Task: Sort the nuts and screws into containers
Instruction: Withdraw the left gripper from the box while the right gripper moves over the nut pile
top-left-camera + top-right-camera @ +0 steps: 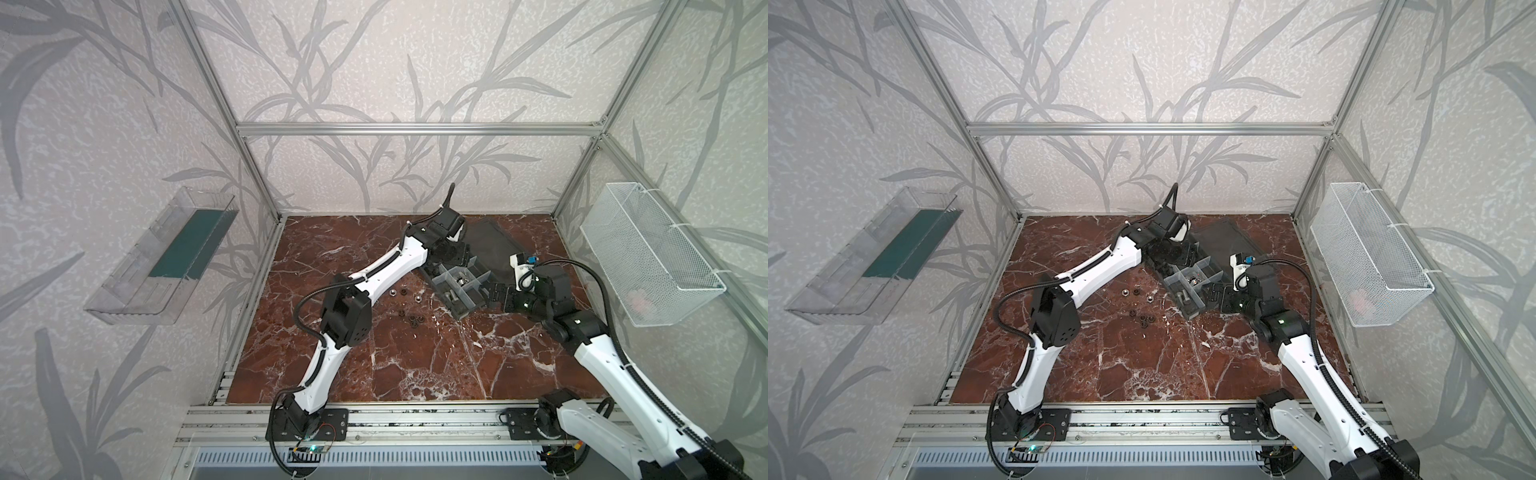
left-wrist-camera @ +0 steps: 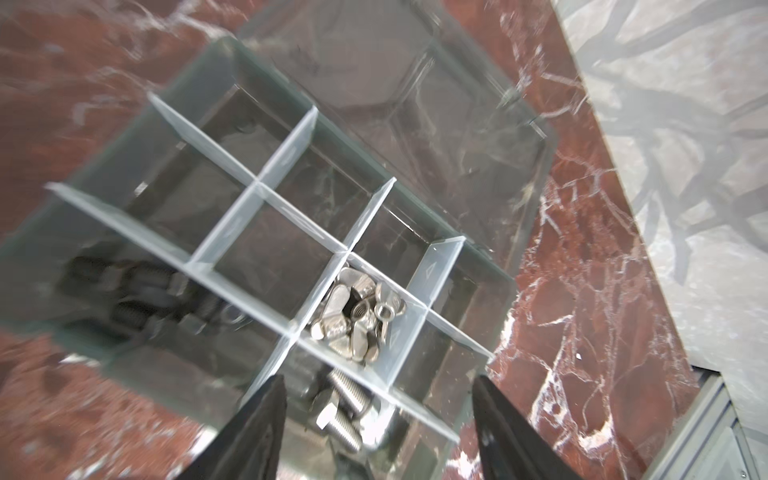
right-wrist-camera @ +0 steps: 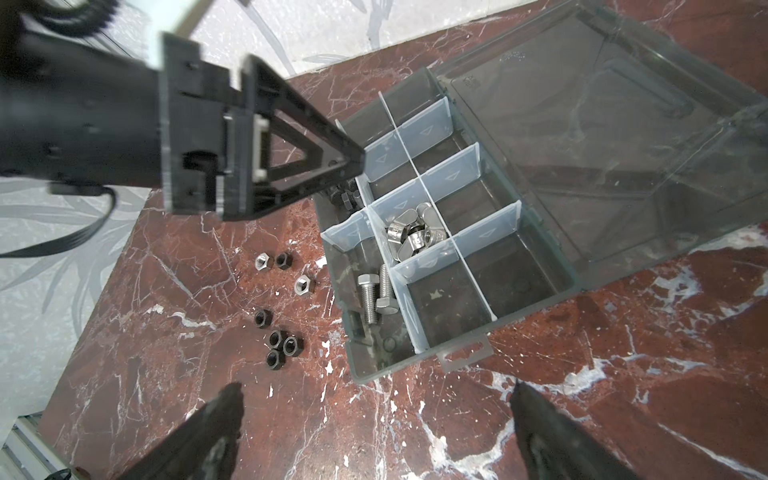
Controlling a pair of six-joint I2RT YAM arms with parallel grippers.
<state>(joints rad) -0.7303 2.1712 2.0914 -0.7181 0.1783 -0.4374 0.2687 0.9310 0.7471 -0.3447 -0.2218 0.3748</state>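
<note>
So, furthest left, a handful of loose nuts, black and silver, lie on the marble table just beside the organizer box, not yet sorted. Over the box's far end hangs the left gripper, its jaws parted with nothing between them. I judge the step in hand to be a drop-off into a compartment. Inside, dark screws, blurred, fill one compartment, silver wing nuts a middle one, and two silver screws another. To the right, the right gripper hovers by the box's front, spread wide and empty. The next move likely calls for lifting clear of the dividers, then a narrow pinch straight down on a single nut, since several black ones sit touching in a cluster
</note>
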